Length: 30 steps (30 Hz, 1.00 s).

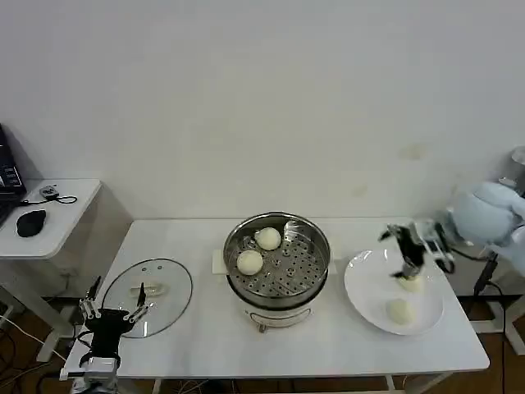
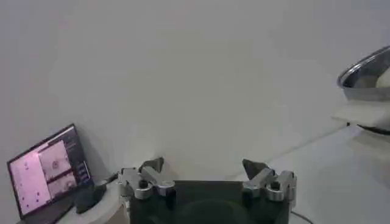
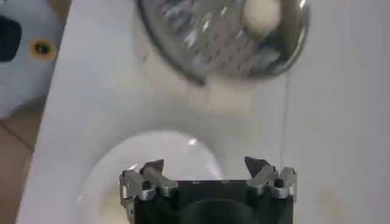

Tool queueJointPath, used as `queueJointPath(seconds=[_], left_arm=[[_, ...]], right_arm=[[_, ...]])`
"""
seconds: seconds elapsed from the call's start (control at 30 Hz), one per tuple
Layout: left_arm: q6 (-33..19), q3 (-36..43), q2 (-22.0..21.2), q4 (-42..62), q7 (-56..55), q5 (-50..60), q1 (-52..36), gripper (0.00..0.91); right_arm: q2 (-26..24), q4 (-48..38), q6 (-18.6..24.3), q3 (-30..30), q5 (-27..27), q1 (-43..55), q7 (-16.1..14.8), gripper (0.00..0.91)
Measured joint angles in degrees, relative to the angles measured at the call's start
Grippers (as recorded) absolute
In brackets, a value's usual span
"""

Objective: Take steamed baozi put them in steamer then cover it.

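- The left gripper (image 1: 113,313) hangs at the near left corner of the white table (image 1: 197,345), just beside the glass lid (image 1: 149,294) that lies flat there. Its jaws stand spread wide with nothing between them.
- The steamer (image 1: 277,264) sits mid-table: a round, shiny steel basket with a perforated floor on a white base.
- Two steamed baozi lie in its left half: one baozi (image 1: 267,238) at the far side and another baozi (image 1: 249,262) nearer. Both are smooth, round and cream-white.
- A flat white plate (image 1: 365,289) lies right of the steamer, apart from it.
- The right gripper (image 1: 405,264) hovers over the plate's far side, jaws released, above a third baozi (image 1: 412,284).
- The fourth baozi (image 1: 399,311) rests on the plate's near part.
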Motion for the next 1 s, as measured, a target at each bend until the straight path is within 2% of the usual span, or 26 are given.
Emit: queueJointPath(seconds=[0.3,0.63,1.0], left_arm=[[-0.1,0.2,-0.7,0.6,-0.1,0.5,0.0,0.907],[0.1,-0.8,-1.2,1.0,-0.1,0.7,0.6,0.907],[0.1,-1.6,-1.3,1.3,-0.1,0.8,0.7,0.907]], right_arm=[[-1.4,-2.2,2.1,8.5,-6.0,-14.3,1.6,0.907],[3.6,-6.8,2.7,14.1,-9.8,-24.1,2.2,0.907],[8.1,-11.8,2.7,17.6,-12.1,-28.9,3.2,0.907]])
